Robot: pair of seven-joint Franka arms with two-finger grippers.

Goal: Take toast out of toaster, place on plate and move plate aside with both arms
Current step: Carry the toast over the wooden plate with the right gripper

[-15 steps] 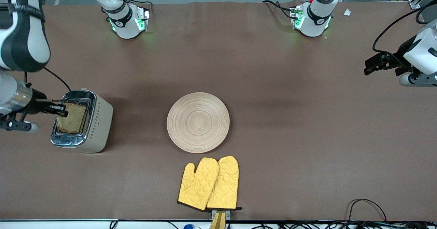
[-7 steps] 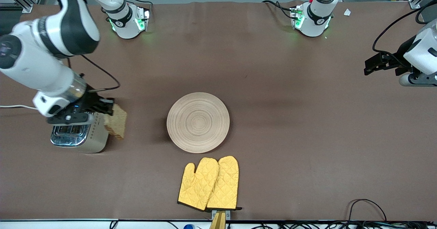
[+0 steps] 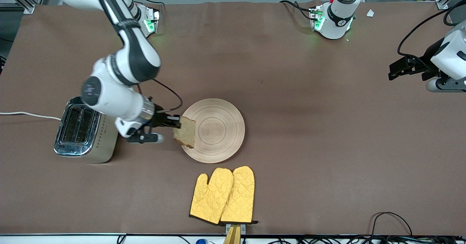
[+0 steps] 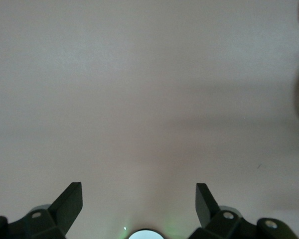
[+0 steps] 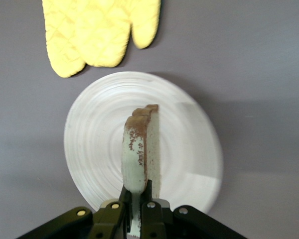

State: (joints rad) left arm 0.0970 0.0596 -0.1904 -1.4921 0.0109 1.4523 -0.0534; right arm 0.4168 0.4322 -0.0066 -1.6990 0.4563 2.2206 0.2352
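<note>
Toast (image 3: 185, 132) carried from toaster (image 3: 85, 129) to plate (image 3: 214, 130) edge, right end effector (image 3: 176, 122) clamping it, left end effector (image 4: 139, 199) waiting, fingers apart

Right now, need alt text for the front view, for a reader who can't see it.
The right tool, shut on the toast, holds the slice over the rim of the plate at mid-table. The toaster stands toward the right arm's end, yellow oven mitts lie nearer the camera, and the left tool waits open.
</note>
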